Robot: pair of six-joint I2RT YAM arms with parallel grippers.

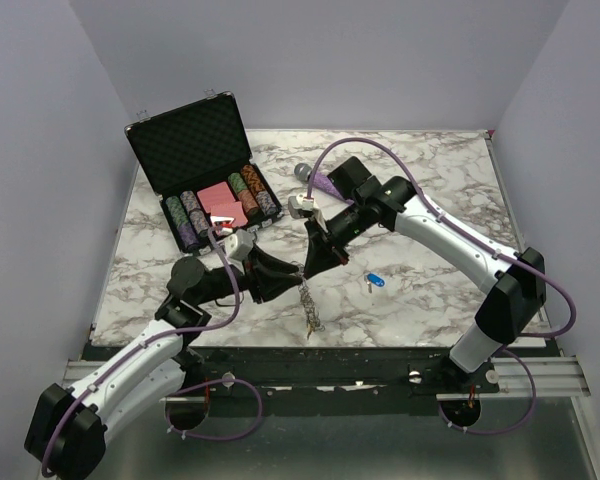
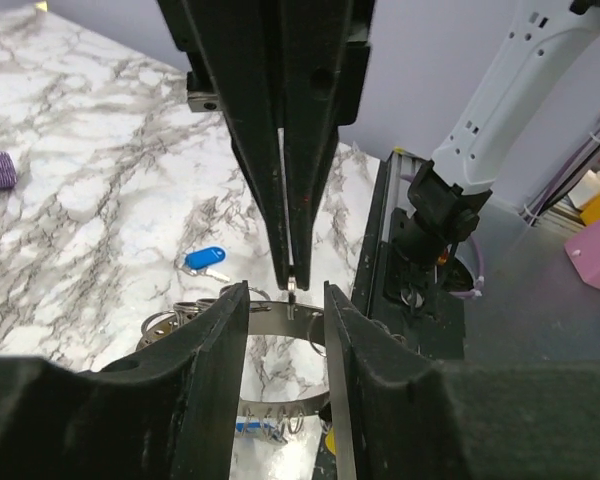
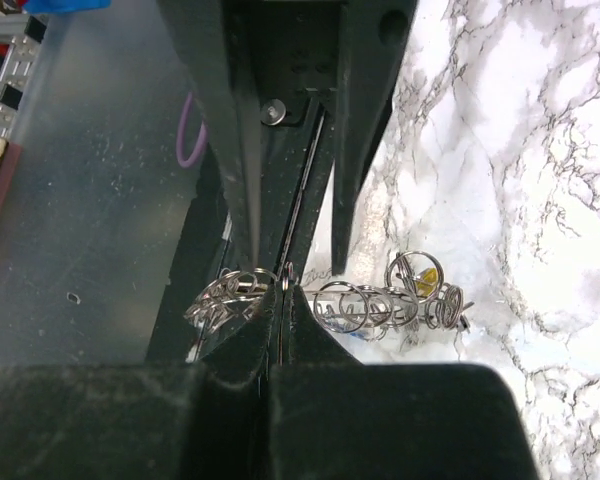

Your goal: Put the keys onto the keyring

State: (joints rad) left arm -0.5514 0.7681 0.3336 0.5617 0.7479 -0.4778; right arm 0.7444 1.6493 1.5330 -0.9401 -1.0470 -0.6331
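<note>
The keyring [image 1: 308,305] is a thin silvery band strung with several small wire rings, and it hangs above the marble, inside the table's near edge, between the two arms. My right gripper [image 3: 283,295] is shut, pinching one small ring at the top of the keyring [image 3: 380,305]. A yellow key cap [image 3: 427,277] shows among the rings at its far end. My left gripper [image 2: 285,300] faces it with jaws open; the keyring band [image 2: 280,322] shows through the gap, touching neither finger. One blue-capped key [image 1: 373,281] lies loose on the marble, also seen as the blue key [image 2: 205,260] in the left wrist view.
An open black case [image 1: 205,170] of poker chips stands at the back left. A purple microphone [image 1: 320,183] lies behind the right arm. The black table edge and metal rail [image 1: 380,365] run just beyond the hanging ring.
</note>
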